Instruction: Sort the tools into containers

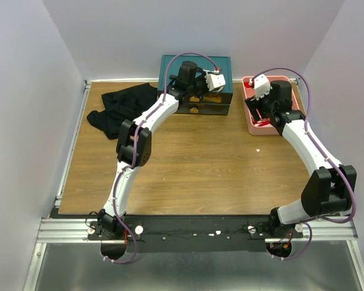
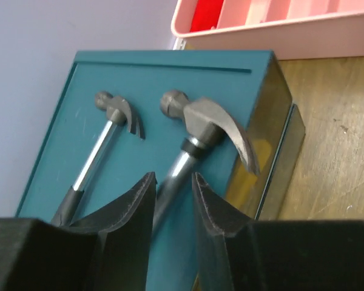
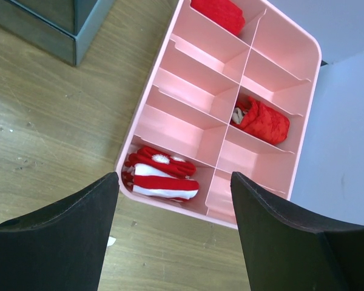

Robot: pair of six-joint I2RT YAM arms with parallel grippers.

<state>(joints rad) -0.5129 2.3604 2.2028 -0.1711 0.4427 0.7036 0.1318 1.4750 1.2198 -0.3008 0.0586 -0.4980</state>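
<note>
Two hammers point(image 2: 188, 142) atop one teal cabinet point(image 2: 170, 79); one pink tray point(image 3: 224, 103)

wooden table point(image 1: 188, 163), teal cabinet point(image 1: 196, 77), pink tray point(image 1: 255, 127), black cloth point(image 1: 118, 108)

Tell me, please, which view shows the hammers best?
The left wrist view: both hammers lie clear and close on the teal cabinet, the left gripper straddling one handle. In the top view that arm hides them; the right wrist view shows no hammers.

Even, bright, soft-shadowed light; wrist views sharp, near fingers point(image 2: 133, 212) slightly blurred.
</note>
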